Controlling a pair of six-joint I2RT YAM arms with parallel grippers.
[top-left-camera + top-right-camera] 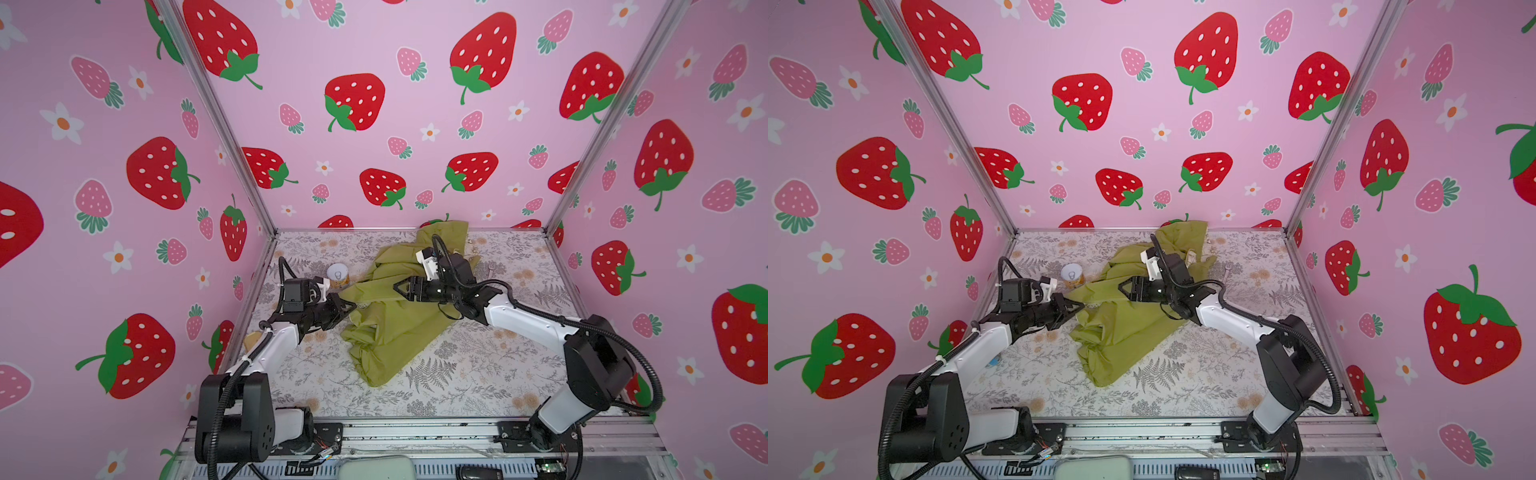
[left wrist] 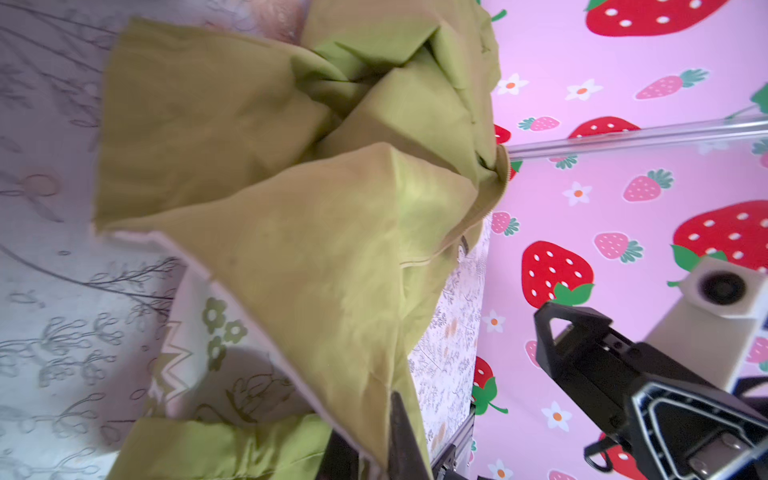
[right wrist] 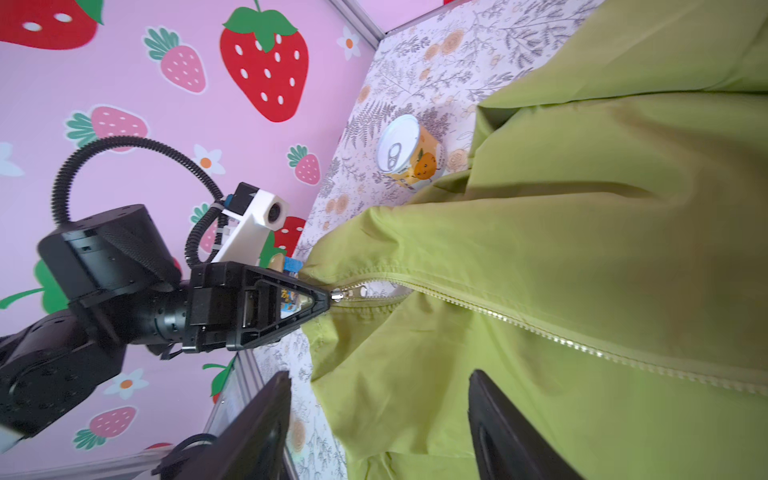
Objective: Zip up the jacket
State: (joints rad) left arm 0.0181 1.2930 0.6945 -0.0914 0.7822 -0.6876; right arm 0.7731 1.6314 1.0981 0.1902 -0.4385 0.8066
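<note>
The olive-green jacket [image 1: 395, 316] [image 1: 1125, 320] lies crumpled on the floral table, reaching up against the back wall. My left gripper [image 1: 353, 306] [image 1: 1081, 306] is shut on the jacket at the zipper slider, and the fabric runs between its fingers [image 2: 401, 432]. In the right wrist view that gripper [image 3: 326, 299] pinches the cloth right at the zipper slider [image 3: 345, 294]. The zipper teeth [image 3: 498, 313] run away from it across the jacket [image 3: 540, 208]. My right gripper [image 1: 397, 286] [image 1: 1121, 287] [image 3: 380, 378] hovers open above the jacket with nothing between its fingers.
A small can with an orange label [image 1: 338, 277] [image 1: 1072, 276] [image 3: 409, 158] stands on the table just behind the left gripper, close to the jacket's edge. Strawberry-printed walls close in three sides. An aluminium rail [image 1: 415, 432] runs along the front.
</note>
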